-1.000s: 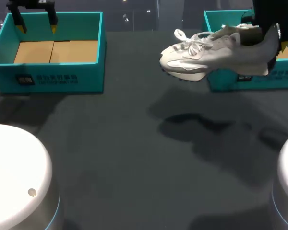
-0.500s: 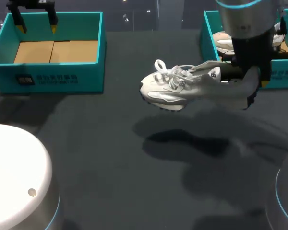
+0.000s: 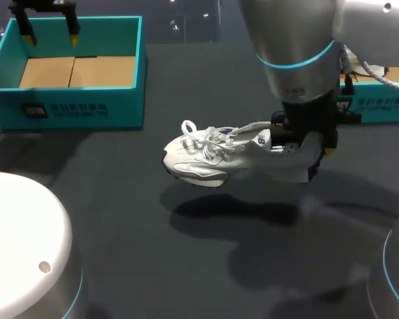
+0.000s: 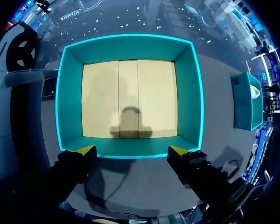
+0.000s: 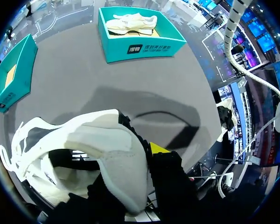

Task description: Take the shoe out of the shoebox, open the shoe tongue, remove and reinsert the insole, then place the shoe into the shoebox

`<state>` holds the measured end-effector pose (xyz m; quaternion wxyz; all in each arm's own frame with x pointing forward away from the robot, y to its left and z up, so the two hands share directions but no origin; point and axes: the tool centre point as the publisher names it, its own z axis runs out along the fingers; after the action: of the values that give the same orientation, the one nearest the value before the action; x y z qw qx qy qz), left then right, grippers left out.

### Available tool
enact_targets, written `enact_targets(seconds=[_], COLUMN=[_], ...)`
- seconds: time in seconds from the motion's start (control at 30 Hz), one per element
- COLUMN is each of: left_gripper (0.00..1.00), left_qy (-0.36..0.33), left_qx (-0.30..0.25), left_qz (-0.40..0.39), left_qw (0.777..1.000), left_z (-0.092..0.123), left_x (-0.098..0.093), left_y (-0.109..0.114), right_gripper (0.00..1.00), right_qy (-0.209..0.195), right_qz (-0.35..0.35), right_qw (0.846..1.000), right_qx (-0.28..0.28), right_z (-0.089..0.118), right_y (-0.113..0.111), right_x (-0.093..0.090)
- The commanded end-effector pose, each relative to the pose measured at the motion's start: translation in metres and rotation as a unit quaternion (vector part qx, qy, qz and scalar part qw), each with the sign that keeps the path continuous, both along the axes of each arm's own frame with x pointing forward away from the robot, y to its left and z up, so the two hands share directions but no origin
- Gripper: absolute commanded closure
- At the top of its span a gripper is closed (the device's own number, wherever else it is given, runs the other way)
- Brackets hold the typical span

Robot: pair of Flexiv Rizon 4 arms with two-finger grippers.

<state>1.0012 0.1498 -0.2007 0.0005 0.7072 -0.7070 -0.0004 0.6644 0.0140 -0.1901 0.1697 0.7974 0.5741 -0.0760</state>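
A white sneaker [image 3: 216, 156] hangs above the middle of the table, toe to the left, laces loose. My right gripper [image 3: 304, 143] is shut on its heel collar. In the right wrist view the heel [image 5: 107, 154] fills the space between the fingers, and one yellow fingertip [image 5: 158, 148] shows beside it. The right teal shoebox [image 5: 144, 46] holds a second white sneaker [image 5: 130, 23]. At the far left my left gripper [image 3: 50, 30] stands open over the left teal shoebox [image 3: 73, 109]. That box [image 4: 130, 46] shows only a bare cardboard floor below the left gripper [image 4: 130, 151].
The right shoebox [image 3: 382, 103] is mostly hidden behind my right arm in the head view. The sneaker's shadow lies on the dark tabletop [image 3: 120, 219]. Both arm bases fill the near corners.
My right arm has carried the sneaker from beside the right shoebox leftward, toward the front and lower, to over the table's middle. The left arm has not moved.
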Motion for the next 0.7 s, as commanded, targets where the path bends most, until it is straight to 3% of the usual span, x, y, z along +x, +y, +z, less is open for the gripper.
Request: enact_targets(seconds=[0.03, 0.33, 0.7], left_gripper=[0.00, 0.00, 0.00], left_qy=[0.000, 0.000, 0.000], left_qx=[0.000, 0.000, 0.000], left_qz=[0.000, 0.000, 0.000], left_qw=[1.000, 1.000, 1.000], left_z=[0.000, 0.000, 0.000], left_x=[0.000, 0.000, 0.000], left_y=[0.000, 0.000, 0.000], right_gripper=[1.00, 1.00, 1.00], right_qy=[0.002, 0.005, 0.029], right_qz=[-0.021, -0.013, -0.030], right_qw=[1.000, 1.000, 0.999], right_qx=[-0.018, -0.015, -0.016], right_z=[-0.020, -0.055, -0.102], right_y=[0.041, 0.075, 0.095], right_x=[-0.004, -0.017, -0.011])
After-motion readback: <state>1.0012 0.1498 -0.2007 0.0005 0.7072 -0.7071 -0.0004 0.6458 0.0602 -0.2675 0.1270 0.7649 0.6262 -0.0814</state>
